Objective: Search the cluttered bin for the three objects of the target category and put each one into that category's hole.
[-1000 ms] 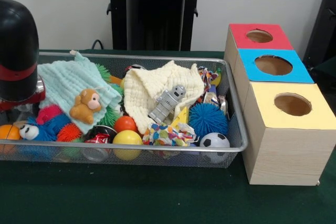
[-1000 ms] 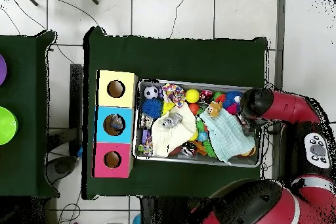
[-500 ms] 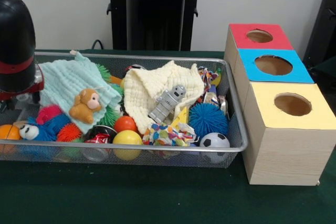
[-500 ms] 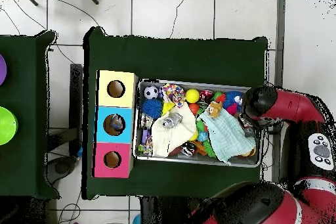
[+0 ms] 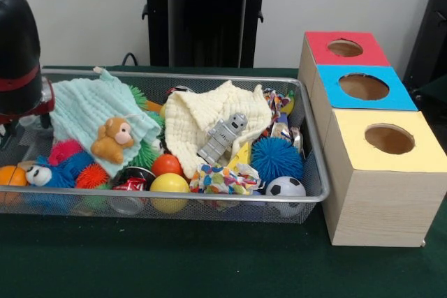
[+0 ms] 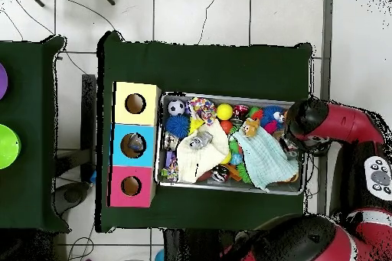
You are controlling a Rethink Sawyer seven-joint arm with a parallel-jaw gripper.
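The silver wire-mesh bin lies on the green table, full of toys; it also shows in the overhead view. It holds a mint cloth, a cream cloth, a grey robot toy, a brown plush monkey, a yellow ball, an orange ball, a blue spiky ball and a soccer ball. My gripper hangs under the black and red wrist at the bin's left end in the front view. In the overhead view the gripper is at the bin's right end, mostly hidden by the arm.
Three wooden boxes with round holes stand in a row beside the bin: red top, blue top, yellow top. Overhead they are yellow, blue, pink-red. The black pedestal stands behind.
The arm has risen a little at the bin's end, left in the front view and right in the overhead view. The toys have not moved.
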